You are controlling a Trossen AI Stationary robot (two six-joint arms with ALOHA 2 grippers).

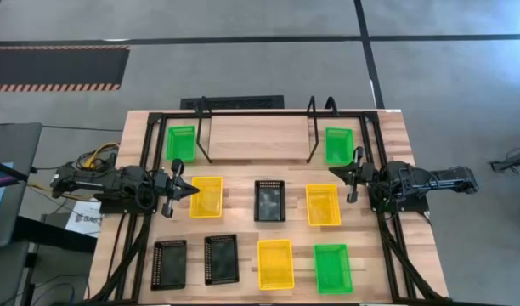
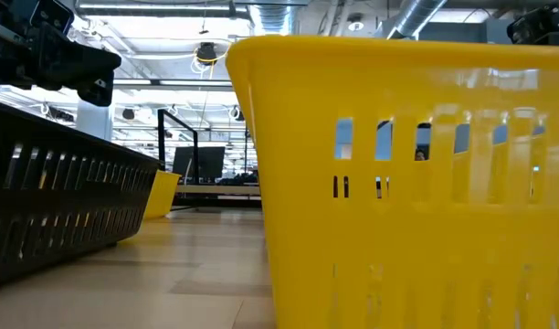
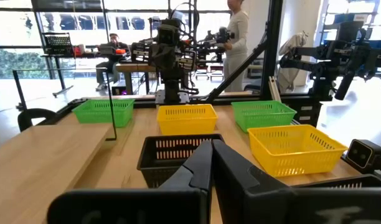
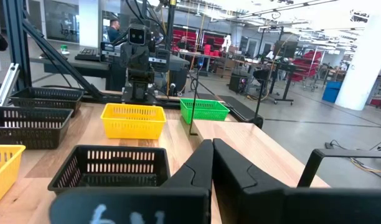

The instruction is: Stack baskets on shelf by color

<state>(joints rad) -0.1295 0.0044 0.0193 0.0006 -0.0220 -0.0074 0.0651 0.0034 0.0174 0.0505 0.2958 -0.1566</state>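
Left gripper (image 1: 190, 190): closed with nothing between the fingers, poised at the left edge of the tabletop, tips over the near rim of a yellow basket (image 1: 206, 196); likely parked there as a ready pose, no grasp begun.
Right gripper (image 1: 338, 172): fingers all but together, holding nothing, hovering near the right edge just beside the far-right green basket (image 1: 337, 145); mirrors the left arm, so judged as waiting too.
Nearest baskets: middle row holds that yellow basket, a black basket (image 1: 270, 201) at the centre and another yellow basket (image 1: 323, 205) on the right; within easy reach of either arm.
Front row: two black baskets (image 1: 195, 262) side by side on the left, then a yellow one (image 1: 275, 263) and a green one (image 1: 332, 269); colours mixed, apparently scattered so sorting is needed.
Far corners: one green basket (image 1: 180, 143) left of the shelf, the other right of it; both on the tabletop, not on the board.
Shelf (image 1: 256, 138): pale board between black rod loops at the far middle, bare; kept free as the stacking place.
Progress: judged at the very start, no basket stacked or lifted.
Count: nine baskets visible from above, three yellow, three green, three black.
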